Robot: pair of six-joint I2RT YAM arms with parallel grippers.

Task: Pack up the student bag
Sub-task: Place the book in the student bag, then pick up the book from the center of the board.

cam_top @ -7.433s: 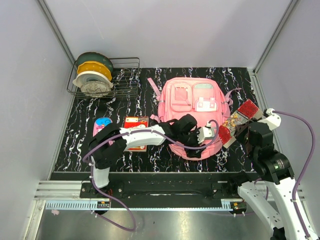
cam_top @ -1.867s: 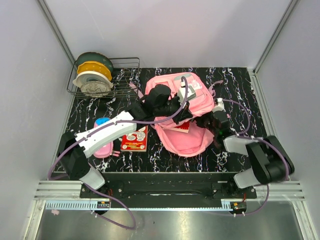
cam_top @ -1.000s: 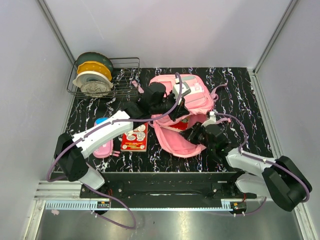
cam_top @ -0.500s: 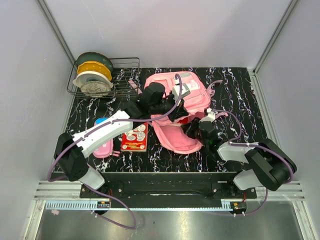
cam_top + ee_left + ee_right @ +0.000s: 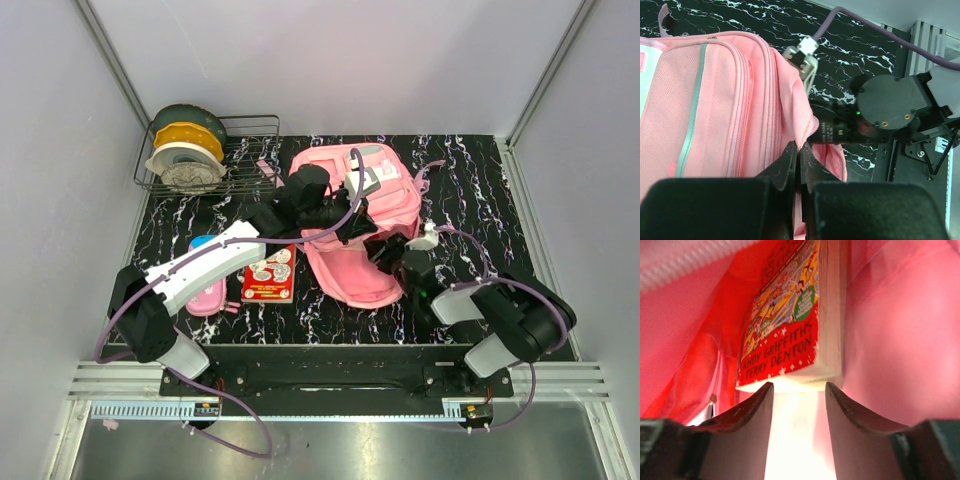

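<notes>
The student bag (image 5: 375, 195) is a large pink backpack lying mid-table with its mouth toward the arms. My left gripper (image 5: 347, 222) is shut on the bag's upper opening edge and holds it up; the left wrist view shows pink fabric pinched between the jaws (image 5: 799, 148) beside the bag's front panel (image 5: 715, 100). My right gripper (image 5: 383, 248) reaches into the mouth. Inside, in the right wrist view, a red paperback book (image 5: 785, 330) lies just past the open right gripper (image 5: 799, 390), against the pink lining (image 5: 890, 340). Nothing sits between those fingers.
A second red book (image 5: 268, 277) lies flat on the table left of the bag, with a pink-and-blue pencil case (image 5: 205, 275) further left. A wire rack (image 5: 250, 160) with stacked dishes (image 5: 187, 148) stands at the back left. Grey walls close in the sides.
The right gripper's jaws have spread and let go of the red book, which now rests inside the bag. The right arm has shifted at the bag's mouth. The left gripper keeps its hold.
</notes>
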